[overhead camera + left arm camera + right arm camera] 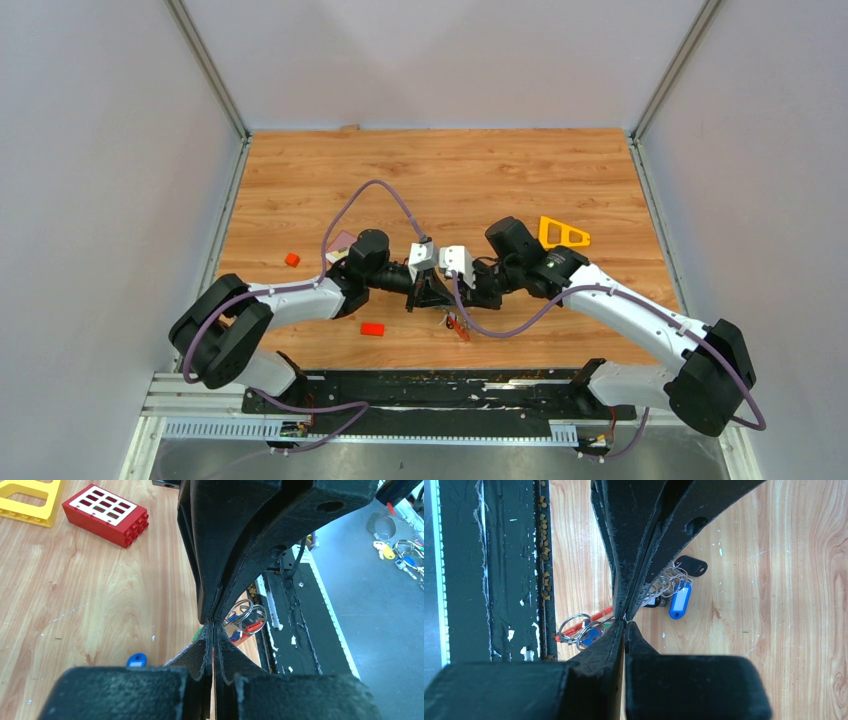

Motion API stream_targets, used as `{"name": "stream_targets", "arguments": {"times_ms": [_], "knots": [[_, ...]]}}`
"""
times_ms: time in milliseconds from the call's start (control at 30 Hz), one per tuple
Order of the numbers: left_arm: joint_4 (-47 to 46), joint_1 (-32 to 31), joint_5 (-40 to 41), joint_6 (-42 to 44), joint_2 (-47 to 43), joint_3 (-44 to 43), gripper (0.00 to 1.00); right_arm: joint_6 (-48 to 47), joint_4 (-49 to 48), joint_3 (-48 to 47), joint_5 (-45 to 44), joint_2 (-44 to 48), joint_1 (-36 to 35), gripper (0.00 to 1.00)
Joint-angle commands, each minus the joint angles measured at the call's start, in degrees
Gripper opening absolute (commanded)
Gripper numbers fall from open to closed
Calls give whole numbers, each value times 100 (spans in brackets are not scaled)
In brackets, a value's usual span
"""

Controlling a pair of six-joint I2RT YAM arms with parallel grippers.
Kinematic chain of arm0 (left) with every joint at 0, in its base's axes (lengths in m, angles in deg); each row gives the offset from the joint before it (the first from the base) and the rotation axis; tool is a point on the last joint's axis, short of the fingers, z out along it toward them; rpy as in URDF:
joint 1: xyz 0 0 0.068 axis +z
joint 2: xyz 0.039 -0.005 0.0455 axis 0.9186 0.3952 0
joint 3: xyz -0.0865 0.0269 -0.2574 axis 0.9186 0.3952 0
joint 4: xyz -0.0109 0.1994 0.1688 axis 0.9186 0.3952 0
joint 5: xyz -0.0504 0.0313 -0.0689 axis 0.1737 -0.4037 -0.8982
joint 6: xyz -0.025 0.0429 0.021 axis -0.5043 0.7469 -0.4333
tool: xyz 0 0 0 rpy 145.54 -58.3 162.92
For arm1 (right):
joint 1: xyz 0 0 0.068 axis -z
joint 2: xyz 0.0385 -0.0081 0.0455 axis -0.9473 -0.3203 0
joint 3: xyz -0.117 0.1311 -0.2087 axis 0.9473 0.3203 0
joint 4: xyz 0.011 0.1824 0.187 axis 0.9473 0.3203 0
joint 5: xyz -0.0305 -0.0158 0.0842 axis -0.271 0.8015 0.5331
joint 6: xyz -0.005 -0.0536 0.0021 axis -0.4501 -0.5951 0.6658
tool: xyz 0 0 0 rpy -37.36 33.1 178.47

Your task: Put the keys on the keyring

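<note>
Wooden bench (450, 170) underneath; left gripper (212, 630) pinched shut, meeting the right gripper (624, 624), likewise shut, tip to tip; keyring (250, 627) hangs from the tips above the bench; keys (679, 602) bunched nearby; red brick (106, 514) farther off.

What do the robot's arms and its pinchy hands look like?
The left arm and right arm are smooth white tubes joined by chunky, rounded black joints. A thin purple cable loops along each arm, and a small white box sits near each wrist. The left gripper and right gripper are rough matte black, each with two fingers narrowing to thin tips.
</note>
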Motion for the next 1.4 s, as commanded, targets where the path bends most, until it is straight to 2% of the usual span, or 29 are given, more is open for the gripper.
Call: {"name": "stream_targets", "arguments": {"times_ms": [0, 67, 200, 367, 800, 933, 1200, 1367], "knots": [[4, -55, -99, 351, -106, -138, 0, 99, -153, -180, 171, 54, 0, 0], [0, -47, -172, 434, -189, -90, 0, 120, -172, -172, 155, 86, 23, 4], [-290, -37, -383, 504, -306, -10, 0, 136, -225, -88, 194, 140, 87, 18], [-1207, 5, -551, 132, -308, 205, 0, 122, -241, -26, 322, 192, 156, 23], [-3095, 148, -499, -671, -201, 691, 0, 1, -216, 125, 441, 187, 195, 13], [-3303, 148, -509, -737, -214, 739, 0, -5, -216, 152, 488, 191, 224, 13], [-3631, 156, -439, -841, -171, 814, 0, -20, -193, 90, 663, 193, 230, 0], [-3849, 156, -425, -943, -139, 833, 0, -33, -175, 68, 730, 204, 227, 0]]}}
